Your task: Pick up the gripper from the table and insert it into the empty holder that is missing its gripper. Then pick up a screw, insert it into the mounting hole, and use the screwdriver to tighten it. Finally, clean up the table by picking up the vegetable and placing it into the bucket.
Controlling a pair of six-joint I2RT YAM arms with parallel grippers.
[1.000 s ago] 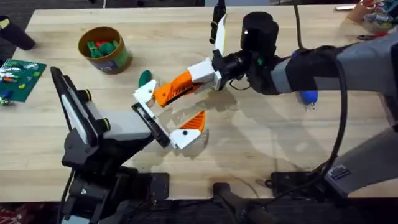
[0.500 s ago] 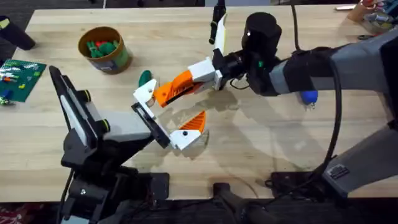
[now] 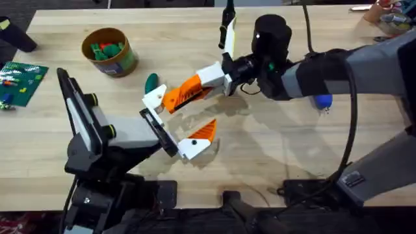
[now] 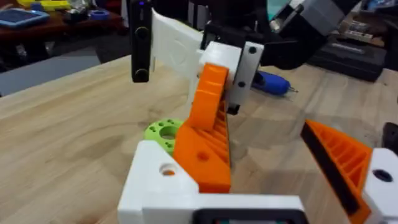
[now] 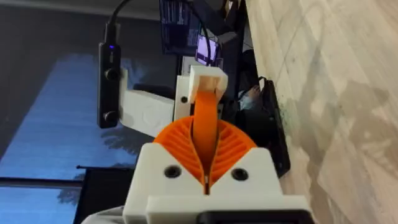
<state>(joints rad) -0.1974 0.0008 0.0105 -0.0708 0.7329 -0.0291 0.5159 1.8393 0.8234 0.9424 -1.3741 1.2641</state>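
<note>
My right gripper (image 3: pixel 218 79) is shut on the gripper, a long orange finger (image 3: pixel 185 91) with a white end piece (image 3: pixel 154 97), held low over the table (image 3: pixel 292 149). The white end sits at the far end of the holder (image 3: pixel 159 130), the black bracket on my left arm. The left arm's own orange triangle finger (image 3: pixel 203 130) stands apart at the bracket's other end. The left wrist view shows the orange finger (image 4: pixel 205 137) close up. The right wrist view shows orange pads (image 5: pixel 177 146) clamping it. The vegetable (image 3: pixel 151 82) lies just behind. The bucket (image 3: pixel 109 51) stands at the back left. The blue screwdriver (image 3: pixel 322 101) lies under the right arm. The screw is out of view.
A green circuit board (image 3: pixel 19 81) lies at the left edge and a dark object (image 3: pixel 16 32) at the back left corner. A black and white part of my right gripper (image 3: pixel 227 29) rises at the back middle. Clutter (image 3: pixel 390 16) sits at the back right. Cables (image 3: pixel 286 192) run along the front edge.
The left arm and its bracket have shifted slightly to the right, toward the white end of the held orange finger. The right arm has barely moved.
</note>
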